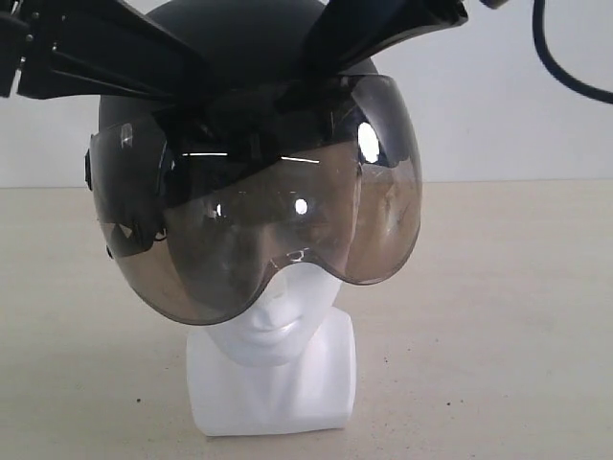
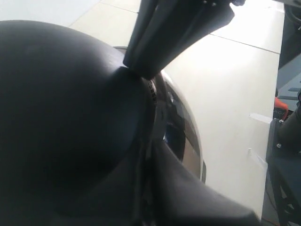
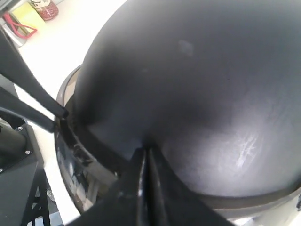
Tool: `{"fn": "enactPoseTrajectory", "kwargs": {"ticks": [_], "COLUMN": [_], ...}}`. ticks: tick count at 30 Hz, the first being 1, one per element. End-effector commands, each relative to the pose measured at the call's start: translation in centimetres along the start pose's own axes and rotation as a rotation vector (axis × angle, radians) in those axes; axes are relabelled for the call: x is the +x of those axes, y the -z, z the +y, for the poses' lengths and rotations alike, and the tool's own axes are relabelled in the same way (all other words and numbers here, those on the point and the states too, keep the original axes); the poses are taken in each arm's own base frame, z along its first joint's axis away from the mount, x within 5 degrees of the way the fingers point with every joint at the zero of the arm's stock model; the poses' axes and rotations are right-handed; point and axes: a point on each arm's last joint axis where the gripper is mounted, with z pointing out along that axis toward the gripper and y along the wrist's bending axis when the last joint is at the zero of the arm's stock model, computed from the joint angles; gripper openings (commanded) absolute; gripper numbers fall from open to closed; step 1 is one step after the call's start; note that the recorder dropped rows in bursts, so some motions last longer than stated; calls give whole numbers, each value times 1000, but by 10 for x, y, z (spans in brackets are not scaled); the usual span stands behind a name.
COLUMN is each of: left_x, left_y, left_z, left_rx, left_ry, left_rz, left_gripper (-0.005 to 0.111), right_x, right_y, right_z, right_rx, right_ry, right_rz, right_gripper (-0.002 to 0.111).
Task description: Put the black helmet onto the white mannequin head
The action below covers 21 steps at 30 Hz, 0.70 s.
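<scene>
Seating stage: black helmet (image 1: pixel 251 38) sat over white mannequin head (image 1: pixel 278 331), visor (image 1: pixel 383 216) across eyes. At helmet front edge, left pincer (image 2: pixel 143 190) and right pincer (image 3: pixel 145 186) each clamped tight. Even lowering, levelling before release seemed advisable.

Looks like a robotics lab bench: bare beige tabletop (image 1: pixel 498 316) against a plain white wall (image 1: pixel 498 115), a black cable (image 1: pixel 565 69) dangling overhead, black metal rig framing (image 3: pixel 16 179) beside it

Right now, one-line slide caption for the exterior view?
Black helmet over white mannequin head, tinted visor covering the eyes, left fingers and right fingers gripping its brow edge.
</scene>
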Motion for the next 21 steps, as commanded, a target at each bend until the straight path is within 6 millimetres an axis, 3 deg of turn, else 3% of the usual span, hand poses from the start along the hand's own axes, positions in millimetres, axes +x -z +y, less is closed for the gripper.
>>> {"fn": "enactPoseTrajectory", "kwargs": {"ticks": [1, 10, 16, 21], "left_x": [6, 7, 7, -8], "left_y": [-3, -3, -3, 11], "left_z": [-1, -2, -2, -5], "left_rx": [17, 22, 22, -26], "left_ry": [7, 7, 7, -30], "left_rz": [40, 44, 44, -32], "left_gripper": [5, 5, 5, 5], "right_x": [6, 17, 17, 16], "right_y": [-7, -25, -26, -23], "right_z": [-2, 11, 11, 11], "right_rx": [-14, -56, -56, -51], "right_ry": [1, 33, 29, 54], "right_rz": [56, 129, 131, 122], "right_gripper": [0, 0, 0, 0]}}
